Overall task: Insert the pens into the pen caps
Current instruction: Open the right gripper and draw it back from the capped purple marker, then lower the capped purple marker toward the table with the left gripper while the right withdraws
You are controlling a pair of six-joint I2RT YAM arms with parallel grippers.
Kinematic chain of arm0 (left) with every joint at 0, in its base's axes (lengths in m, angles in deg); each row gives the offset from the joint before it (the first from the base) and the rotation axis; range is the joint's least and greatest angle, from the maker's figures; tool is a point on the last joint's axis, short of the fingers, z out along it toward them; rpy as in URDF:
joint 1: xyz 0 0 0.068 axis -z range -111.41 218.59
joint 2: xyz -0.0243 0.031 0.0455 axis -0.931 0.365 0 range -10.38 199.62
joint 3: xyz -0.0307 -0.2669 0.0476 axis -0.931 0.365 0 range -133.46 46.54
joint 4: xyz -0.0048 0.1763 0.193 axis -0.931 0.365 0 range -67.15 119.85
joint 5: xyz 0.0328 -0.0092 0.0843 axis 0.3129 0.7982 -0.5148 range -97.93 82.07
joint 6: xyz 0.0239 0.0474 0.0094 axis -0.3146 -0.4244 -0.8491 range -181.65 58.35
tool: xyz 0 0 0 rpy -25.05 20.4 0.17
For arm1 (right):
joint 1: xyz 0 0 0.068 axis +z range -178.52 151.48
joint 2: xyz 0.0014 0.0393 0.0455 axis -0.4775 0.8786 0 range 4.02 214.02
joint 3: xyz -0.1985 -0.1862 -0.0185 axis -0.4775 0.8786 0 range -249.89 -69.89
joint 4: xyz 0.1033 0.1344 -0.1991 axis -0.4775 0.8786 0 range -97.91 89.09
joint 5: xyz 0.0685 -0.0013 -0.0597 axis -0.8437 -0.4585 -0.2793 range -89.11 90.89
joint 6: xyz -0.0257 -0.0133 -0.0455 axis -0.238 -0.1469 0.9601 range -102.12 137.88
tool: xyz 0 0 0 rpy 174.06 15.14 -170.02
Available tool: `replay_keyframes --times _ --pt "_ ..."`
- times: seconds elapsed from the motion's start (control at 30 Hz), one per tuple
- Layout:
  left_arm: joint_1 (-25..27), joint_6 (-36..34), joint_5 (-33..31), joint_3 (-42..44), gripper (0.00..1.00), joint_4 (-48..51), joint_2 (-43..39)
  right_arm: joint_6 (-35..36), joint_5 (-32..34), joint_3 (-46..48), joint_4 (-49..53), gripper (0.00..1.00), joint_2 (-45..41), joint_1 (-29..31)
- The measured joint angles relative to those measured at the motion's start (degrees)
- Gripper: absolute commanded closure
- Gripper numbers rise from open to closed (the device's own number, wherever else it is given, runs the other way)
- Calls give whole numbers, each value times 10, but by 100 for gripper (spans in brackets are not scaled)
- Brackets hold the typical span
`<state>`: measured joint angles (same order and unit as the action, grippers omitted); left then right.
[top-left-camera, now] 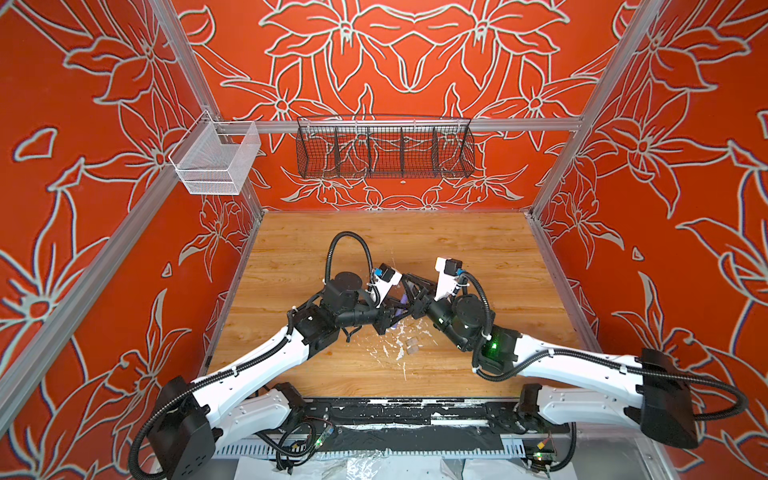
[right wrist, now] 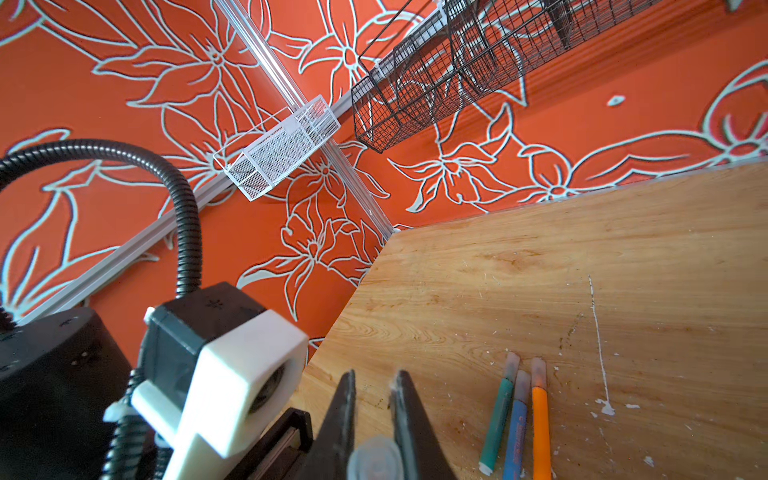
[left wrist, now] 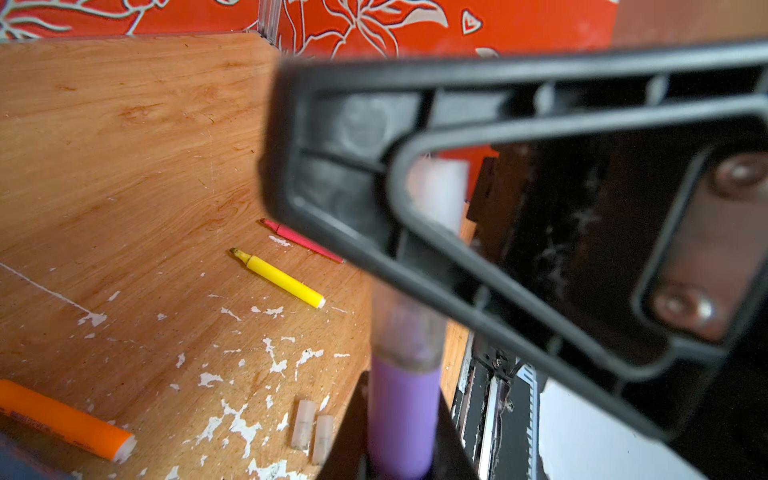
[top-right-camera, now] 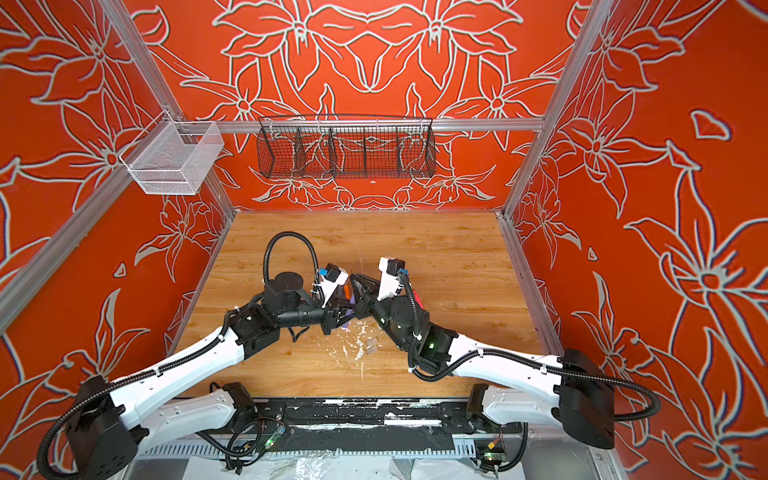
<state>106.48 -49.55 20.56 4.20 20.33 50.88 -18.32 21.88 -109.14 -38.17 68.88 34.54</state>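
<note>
My left gripper (left wrist: 401,451) is shut on a purple pen (left wrist: 403,411) that stands up between its fingers. A clear pen cap (left wrist: 405,328) sits over the pen's upper end. My right gripper (right wrist: 376,378) is shut on that cap (right wrist: 374,461), seen end-on between its fingers. Both grippers meet at mid-table in both top views, left (top-left-camera: 390,318) and right (top-left-camera: 411,305). Two loose caps (left wrist: 311,430) lie side by side on the wood. A yellow pen (left wrist: 278,278) and a pink-red pen (left wrist: 299,239) lie uncapped. Green (right wrist: 498,415), blue (right wrist: 517,424) and orange (right wrist: 540,419) pens lie together with caps on.
The wooden table (top-left-camera: 478,257) carries white paint flecks (top-left-camera: 392,351) near the loose caps (top-left-camera: 412,347). A black wire basket (top-left-camera: 384,149) and a white mesh basket (top-left-camera: 216,160) hang on the red walls. A black rail (top-left-camera: 407,411) runs along the front edge.
</note>
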Motion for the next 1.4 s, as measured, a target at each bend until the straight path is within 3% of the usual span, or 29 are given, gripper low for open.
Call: replay_keyframes --times 0.07,0.13,0.2,0.23,0.43,0.6,0.77,1.0,1.4 --pt "2 5 -11 0 100 -4 0 2 -5 -2 26 52 -13 2" --pt "-18 34 -87 -2 100 -41 -1 11 -17 3 98 24 -38 32" --pt "-44 61 -161 2 100 -70 -7 26 -29 1 167 5 -64 58" --pt "-47 76 -195 10 100 -79 -15 37 -28 0 201 3 -79 65" --pt "-59 155 -367 99 100 -38 -80 91 77 -4 277 3 -195 63" --pt "-116 198 -442 161 100 24 -105 128 179 9 277 3 -279 62" --pt "-171 242 -437 195 100 54 -98 149 247 76 282 3 -336 62" --pt "-174 276 -399 158 100 57 -4 162 256 81 289 3 -348 62" --pt "-188 300 -358 82 100 106 113 158 232 36 299 3 -241 62"
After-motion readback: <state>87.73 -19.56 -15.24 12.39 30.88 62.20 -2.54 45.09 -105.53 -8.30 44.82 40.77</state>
